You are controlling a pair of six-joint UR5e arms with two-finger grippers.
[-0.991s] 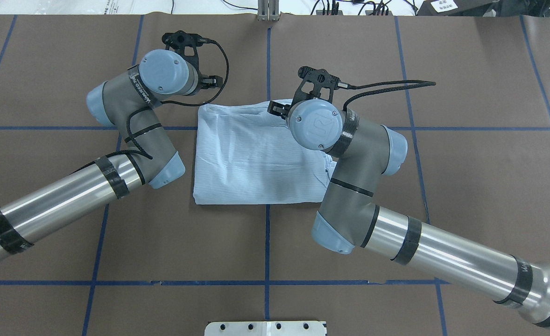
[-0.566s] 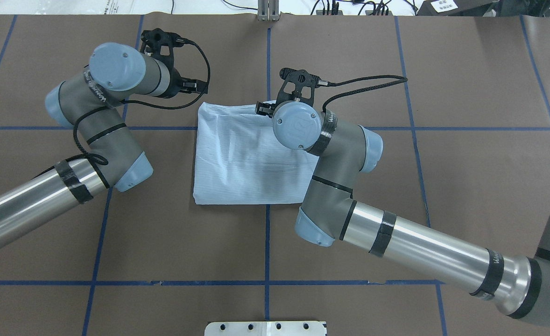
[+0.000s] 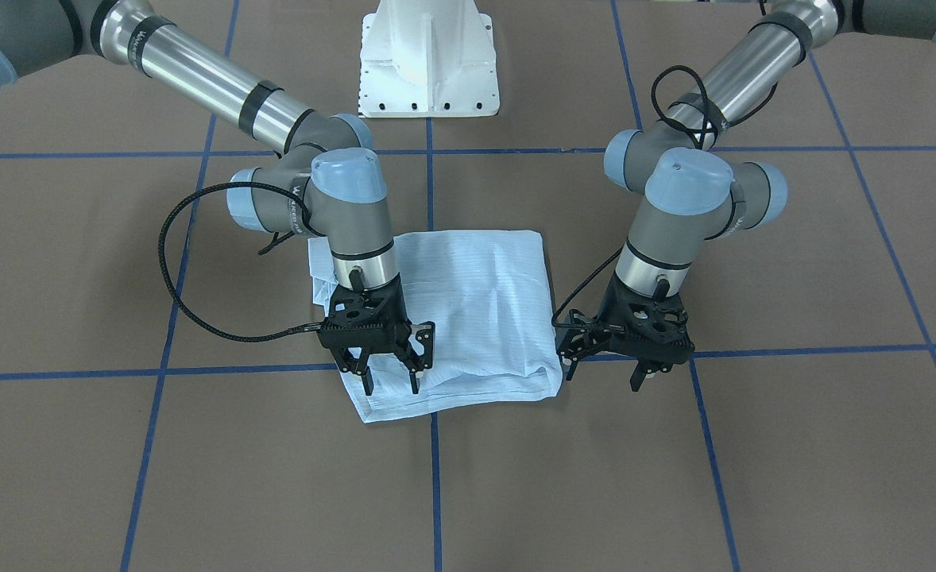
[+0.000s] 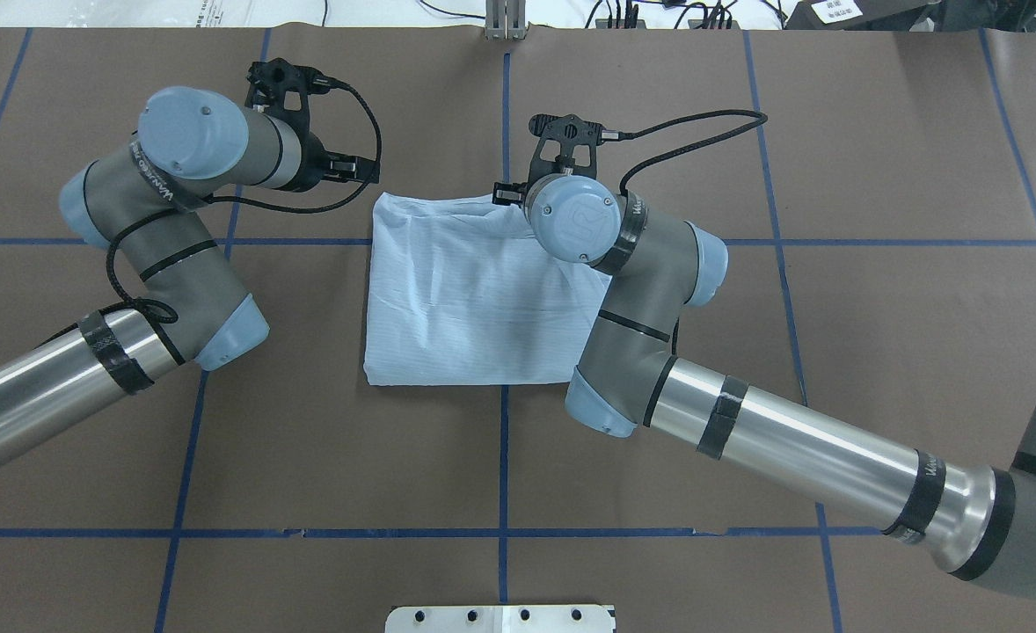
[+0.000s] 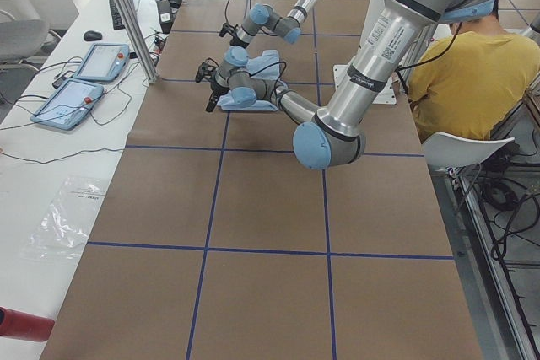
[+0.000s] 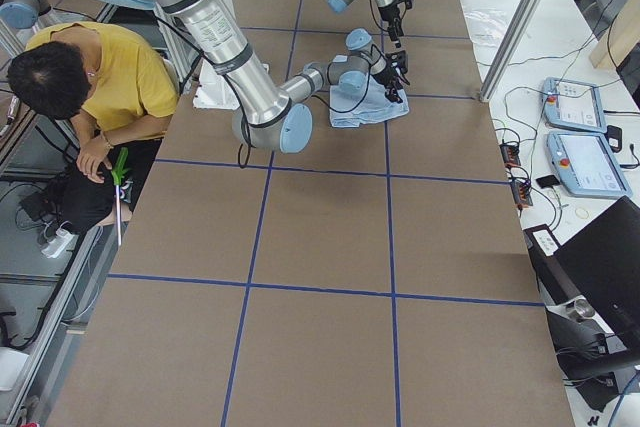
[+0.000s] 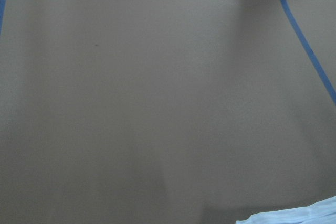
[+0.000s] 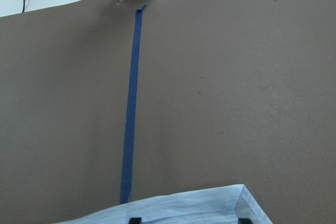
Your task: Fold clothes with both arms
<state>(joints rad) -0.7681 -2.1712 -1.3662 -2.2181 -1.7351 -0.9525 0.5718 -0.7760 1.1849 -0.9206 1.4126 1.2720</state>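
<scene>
As it lies folded, shirt [image 4: 465, 299], long axis left-right

Crinkly cloth shirt [image 4: 465, 299] lies on matt, smooth brown table cover [image 4: 351, 457].

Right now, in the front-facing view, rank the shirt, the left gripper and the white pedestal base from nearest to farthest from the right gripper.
1. The shirt: directly under the right gripper.
2. The left gripper: just off the shirt's opposite side.
3. The white pedestal base: back at the robot's end.
</scene>
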